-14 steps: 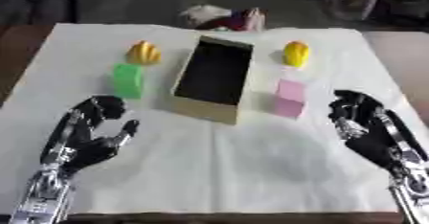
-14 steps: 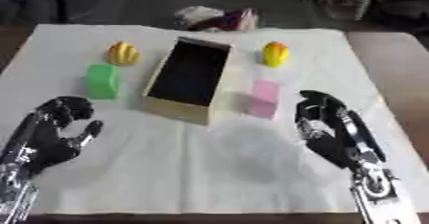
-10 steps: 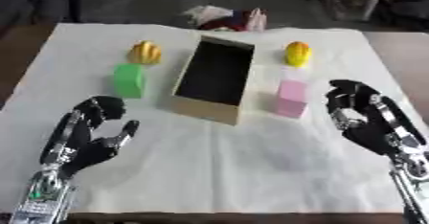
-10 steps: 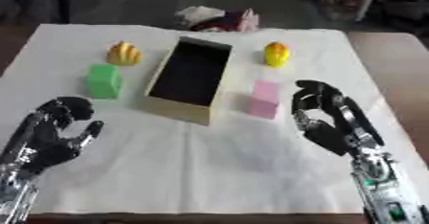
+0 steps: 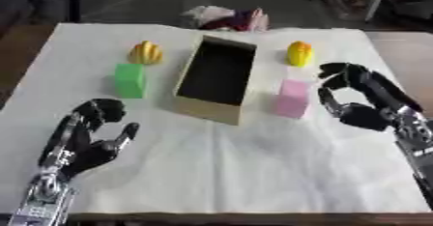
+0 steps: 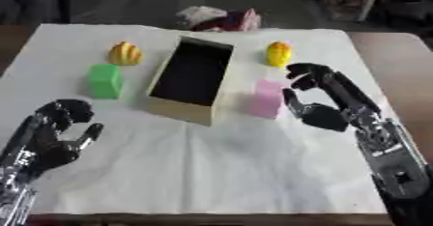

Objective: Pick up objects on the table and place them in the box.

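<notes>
The pink block [image 5: 293, 98] stands on the white cloth [image 5: 253, 172], just right of the open box [image 5: 216, 77], which is empty. The right hand [image 5: 359, 99] is beside the block, fingers curled and apart from the thumb, holding nothing. This appears to be the approach step; next the fingers must close around the block. The green block [image 5: 129, 80] and two yellow items [image 5: 145, 52] [image 5: 298, 53] await. The left hand [image 5: 89, 135] rests near left, curled, empty.
</notes>
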You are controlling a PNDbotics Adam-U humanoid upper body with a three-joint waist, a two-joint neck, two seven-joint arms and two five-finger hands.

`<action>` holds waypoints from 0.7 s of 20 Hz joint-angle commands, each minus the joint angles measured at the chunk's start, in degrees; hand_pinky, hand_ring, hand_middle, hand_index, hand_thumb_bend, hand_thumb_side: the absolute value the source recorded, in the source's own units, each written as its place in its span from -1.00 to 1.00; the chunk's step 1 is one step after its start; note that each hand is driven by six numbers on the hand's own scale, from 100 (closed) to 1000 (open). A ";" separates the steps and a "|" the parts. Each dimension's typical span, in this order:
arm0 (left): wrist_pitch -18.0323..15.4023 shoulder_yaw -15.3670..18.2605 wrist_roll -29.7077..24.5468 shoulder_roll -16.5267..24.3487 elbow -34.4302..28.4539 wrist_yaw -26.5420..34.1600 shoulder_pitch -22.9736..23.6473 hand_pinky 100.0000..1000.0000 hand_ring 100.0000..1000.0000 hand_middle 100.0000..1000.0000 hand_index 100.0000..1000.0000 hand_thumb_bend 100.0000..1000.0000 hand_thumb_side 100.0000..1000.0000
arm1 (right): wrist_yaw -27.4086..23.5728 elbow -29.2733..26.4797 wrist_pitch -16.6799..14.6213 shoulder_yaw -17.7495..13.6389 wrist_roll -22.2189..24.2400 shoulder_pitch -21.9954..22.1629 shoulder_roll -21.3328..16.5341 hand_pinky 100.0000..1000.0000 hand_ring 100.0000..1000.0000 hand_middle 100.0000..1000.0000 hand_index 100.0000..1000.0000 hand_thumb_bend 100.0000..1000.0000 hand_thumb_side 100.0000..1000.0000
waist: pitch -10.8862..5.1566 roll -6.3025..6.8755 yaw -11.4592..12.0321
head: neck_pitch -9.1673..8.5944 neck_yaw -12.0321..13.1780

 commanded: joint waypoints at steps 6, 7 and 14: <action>-0.09 -0.33 -0.45 0.79 -0.60 -0.01 -0.06 0.42 0.28 0.17 0.31 -0.25 -1.00 | 5.34 9.71 -5.70 2.94 13.02 -9.01 -4.55 0.75 0.86 0.82 0.98 -0.23 -0.52 | -1.00 -0.05 0.34 | 0.28 -0.37; -0.09 -0.35 -0.49 0.78 -0.59 0.01 -0.04 0.42 0.28 0.17 0.31 -0.25 -1.00 | 6.23 11.00 -6.31 2.96 13.97 -9.93 -4.45 0.76 0.87 0.83 0.99 -0.22 -0.51 | -1.03 -0.04 0.36 | 0.28 -0.41; -0.09 -0.36 -0.54 0.78 -0.55 0.06 0.11 0.42 0.28 0.17 0.31 -0.25 -1.00 | 10.67 17.49 -8.29 1.59 14.72 -13.51 -2.67 0.78 0.88 0.83 1.00 -0.20 -0.48 | -1.16 0.03 0.40 | 0.28 -0.39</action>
